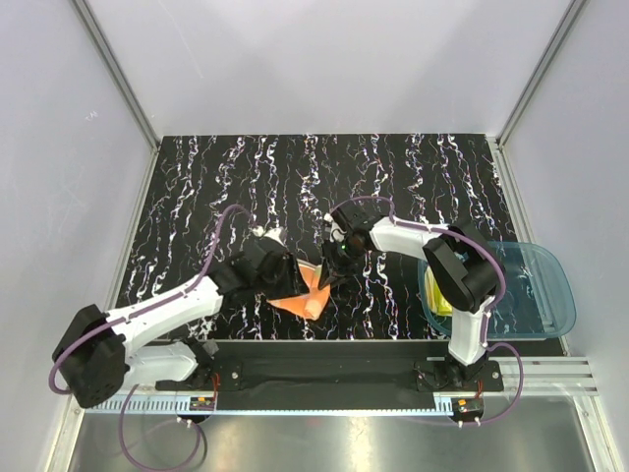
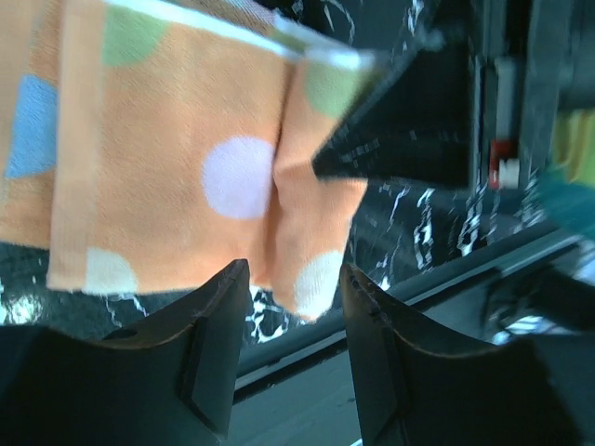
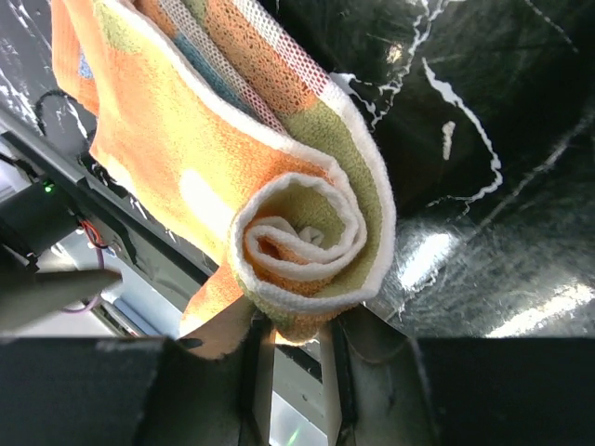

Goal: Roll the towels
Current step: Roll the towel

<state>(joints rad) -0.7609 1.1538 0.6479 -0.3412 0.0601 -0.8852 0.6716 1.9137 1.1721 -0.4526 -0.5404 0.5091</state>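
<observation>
The orange towel (image 1: pixel 308 292) is on the table near the middle of its front edge, between the two arms and partly rolled. In the right wrist view its end shows a tight spiral, and the right gripper (image 3: pixel 296 348) is clamped on this rolled end, its fingers pressing the roll from both sides. I think it holds the towel there so that the turns cannot open again while the rest of the cloth lies flat on the table. The loose part lies to the left of the roll.

The left gripper (image 2: pixel 296 288) has its fingers apart, and nothing is between them. In the left wrist view the flat, dotted part of the towel lies on the table just in front of these fingers, but they do not touch it. It seems this gripper stands ready to take the free edge, so that the cloth is kept straight for more rolling; this is my judgement only.

The yellow towel (image 1: pixel 439 295) lies in the blue tray (image 1: pixel 536 295) at the right side, mostly hidden behind the right arm. I cannot tell if it is rolled. The tray probably serves as the place for the towels, well apart from the working area.

One risk is that the roll loosens if the right gripper lets go before the free end is wound in.
</observation>
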